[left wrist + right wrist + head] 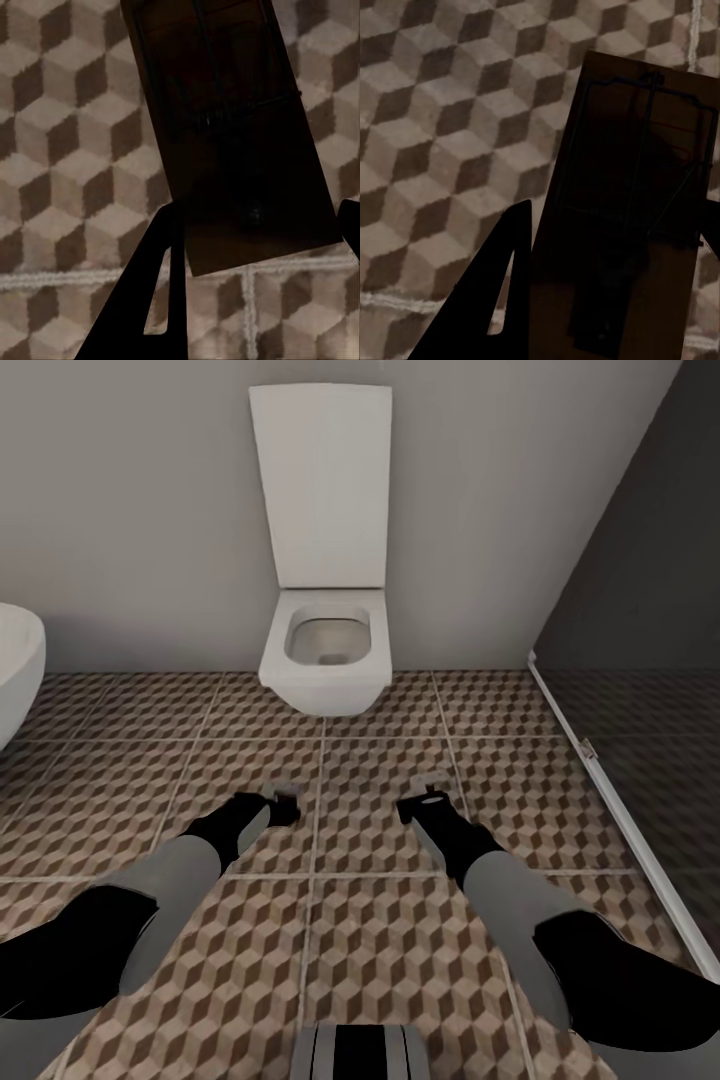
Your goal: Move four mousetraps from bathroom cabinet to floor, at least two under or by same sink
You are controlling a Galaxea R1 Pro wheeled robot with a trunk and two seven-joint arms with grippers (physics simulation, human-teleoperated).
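- Both claws pinch a trap each: left claw (283,803) grips one mousetrap (232,127), right claw (425,800) grips the other mousetrap (637,217), both held above the bathroom floor (380,950) facing the toilet (325,650)
- No sink ahead, so I judge I should turn toward it before lowering, then set each board flat
- Thin brown wood, dark wire; matte cube-printed tiles, pale grout

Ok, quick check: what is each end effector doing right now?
Left end effector: closed on a mousetrap.
Right end effector: closed on a second mousetrap.
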